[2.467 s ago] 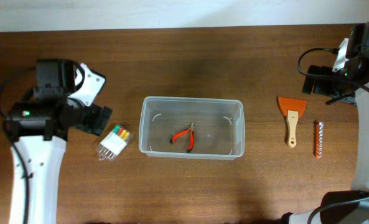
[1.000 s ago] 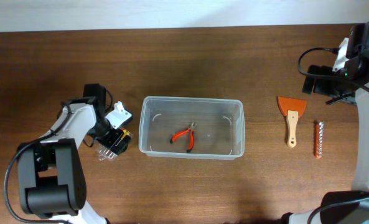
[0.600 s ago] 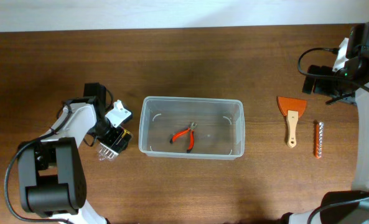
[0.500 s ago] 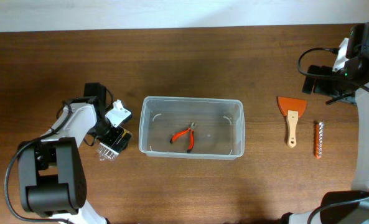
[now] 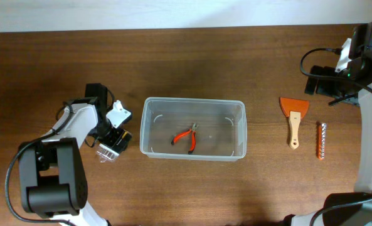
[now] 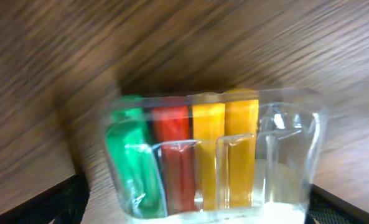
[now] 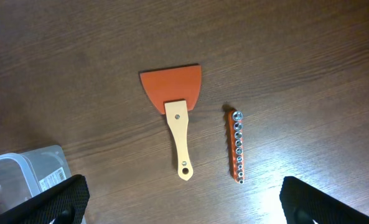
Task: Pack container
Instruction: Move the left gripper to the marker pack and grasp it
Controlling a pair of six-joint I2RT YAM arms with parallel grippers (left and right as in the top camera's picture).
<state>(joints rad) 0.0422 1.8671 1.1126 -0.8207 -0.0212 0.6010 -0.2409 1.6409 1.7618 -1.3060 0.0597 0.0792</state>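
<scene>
The container [image 5: 192,100] sits in the middle of the worktop, its long sides parallel to the far edge and its top open. Through its clear walls I see a pair of pliers [image 5: 186,136] with red handles lying on its floor, near the centre and touching no wall.

My left gripper [image 5: 113,137] is down low just off the container's left end, toward the left edge of the worktop, over a clear case of markers [image 6: 203,162]. From my left wrist the case fills the view: green, red and two yellow-orange markers lie side by side, and the case rests on the wood. My fingers are spread wide, one dark tip at each bottom corner of that view, with the case between them. The tip on the right of the view meets or overlaps the case's corner, while a strip of wood shows between the other tip and the case. The view is blurred, so I cannot tell whether either pad presses on the plastic.

My right gripper [image 7: 200,205] hangs near the far right corner, fingers wide and holding nothing. Its wrist view takes in a scraper [image 7: 175,106] with an orange blade and a pale wooden handle. Just beside the scraper, toward the right edge, is an orange rail of sockets [image 7: 236,146]. The two do not touch, and both lie well apart from the container's right end
</scene>
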